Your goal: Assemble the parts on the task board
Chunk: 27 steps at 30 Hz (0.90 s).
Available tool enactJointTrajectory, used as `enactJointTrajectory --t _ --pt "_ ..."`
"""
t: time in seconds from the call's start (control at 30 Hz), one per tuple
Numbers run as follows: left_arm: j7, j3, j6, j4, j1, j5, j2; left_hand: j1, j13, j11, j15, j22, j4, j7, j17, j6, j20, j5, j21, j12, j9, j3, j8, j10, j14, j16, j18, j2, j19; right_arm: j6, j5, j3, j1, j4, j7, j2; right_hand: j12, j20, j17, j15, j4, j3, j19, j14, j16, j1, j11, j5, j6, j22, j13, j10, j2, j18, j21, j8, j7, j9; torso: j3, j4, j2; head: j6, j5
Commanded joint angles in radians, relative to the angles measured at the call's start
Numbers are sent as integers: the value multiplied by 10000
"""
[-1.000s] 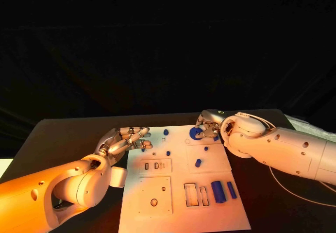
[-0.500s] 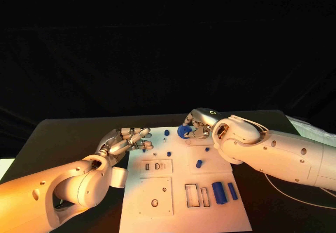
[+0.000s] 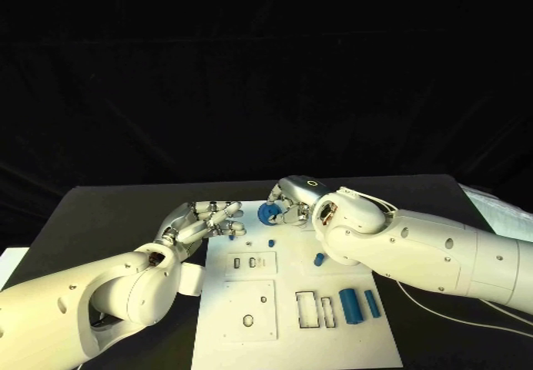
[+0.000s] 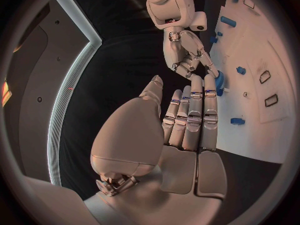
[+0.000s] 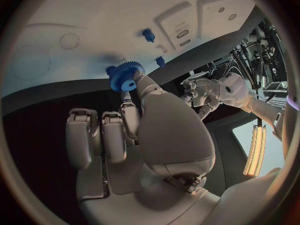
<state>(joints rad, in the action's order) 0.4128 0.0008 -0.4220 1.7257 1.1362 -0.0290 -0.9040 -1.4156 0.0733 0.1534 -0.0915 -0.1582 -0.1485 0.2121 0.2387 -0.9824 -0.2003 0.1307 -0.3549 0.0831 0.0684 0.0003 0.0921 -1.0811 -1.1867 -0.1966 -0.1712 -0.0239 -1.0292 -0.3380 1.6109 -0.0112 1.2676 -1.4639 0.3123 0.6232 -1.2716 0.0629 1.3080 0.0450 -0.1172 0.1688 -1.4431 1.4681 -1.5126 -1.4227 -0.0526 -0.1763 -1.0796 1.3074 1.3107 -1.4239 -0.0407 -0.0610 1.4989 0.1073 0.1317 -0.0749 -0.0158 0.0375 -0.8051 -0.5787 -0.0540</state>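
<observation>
My right hand [image 3: 286, 208] pinches a blue toothed gear [image 3: 269, 213] just above the far edge of the white task board [image 3: 250, 339]. In the right wrist view the gear [image 5: 125, 76] sits between the thumb and a fingertip, over the board's rim [image 5: 94, 15]. My left hand [image 3: 206, 220] rests at the board's far left corner, holding nothing; its fingers [image 4: 190, 115] lie straight and side by side. A small gap separates the two hands. Two short blue pegs [image 3: 271, 243] [image 3: 319, 259] stand on the board, and two blue cylinders [image 3: 351, 304] [image 3: 371, 303] lie near its right edge.
The board has rectangular slots [image 3: 304, 308] and a raised square plate with holes [image 3: 246, 310]. The black table [image 3: 100, 223] surrounds it. A thin cable [image 3: 444, 297] trails on the table under my right arm.
My right hand has carried the gear leftward along the board's far edge, toward my left hand. The left hand has stayed in place.
</observation>
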Motion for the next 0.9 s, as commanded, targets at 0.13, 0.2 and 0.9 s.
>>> enactJointTrajectory --t 0.13,0.2,0.9 --pt "86 8 181 15 10 -47 16 -25 1 33 -45 -14 54 49 11 -12 -4 -25 -47 -55 -8 16 -62 1 -21 33 -99 62 -34 307 294 -22 -77 377 -36 -314 205 7 1293 43 -20 150 -6 758 37 -40 361 -14 -443 758 65 -317 159 192 36 -69 -297 -112 -8 -17 0 -37 56" --pt "85 8 180 14 10 -47 17 -25 1 33 -45 -14 54 49 11 -12 -4 -25 -47 -55 -8 16 -62 1 -21 33 -99 62 -34 376 283 -34 -87 465 -41 -397 242 9 1270 40 -18 166 6 753 49 -25 357 -10 -433 743 42 -300 148 188 30 -81 -291 -110 -8 -15 -1 -42 59" --pt "61 8 185 22 11 -47 13 -33 -1 34 -47 -14 73 50 35 -4 -4 -24 -48 -74 -9 15 -77 10 -22 46 -99 74 -34 590 311 -99 -124 837 -78 -735 1739 294 1149 -291 -161 10 218 723 137 672 -40 530 1161 480 -933 398 -504 131 -97 -491 164 124 -20 -31 0 -93 78"
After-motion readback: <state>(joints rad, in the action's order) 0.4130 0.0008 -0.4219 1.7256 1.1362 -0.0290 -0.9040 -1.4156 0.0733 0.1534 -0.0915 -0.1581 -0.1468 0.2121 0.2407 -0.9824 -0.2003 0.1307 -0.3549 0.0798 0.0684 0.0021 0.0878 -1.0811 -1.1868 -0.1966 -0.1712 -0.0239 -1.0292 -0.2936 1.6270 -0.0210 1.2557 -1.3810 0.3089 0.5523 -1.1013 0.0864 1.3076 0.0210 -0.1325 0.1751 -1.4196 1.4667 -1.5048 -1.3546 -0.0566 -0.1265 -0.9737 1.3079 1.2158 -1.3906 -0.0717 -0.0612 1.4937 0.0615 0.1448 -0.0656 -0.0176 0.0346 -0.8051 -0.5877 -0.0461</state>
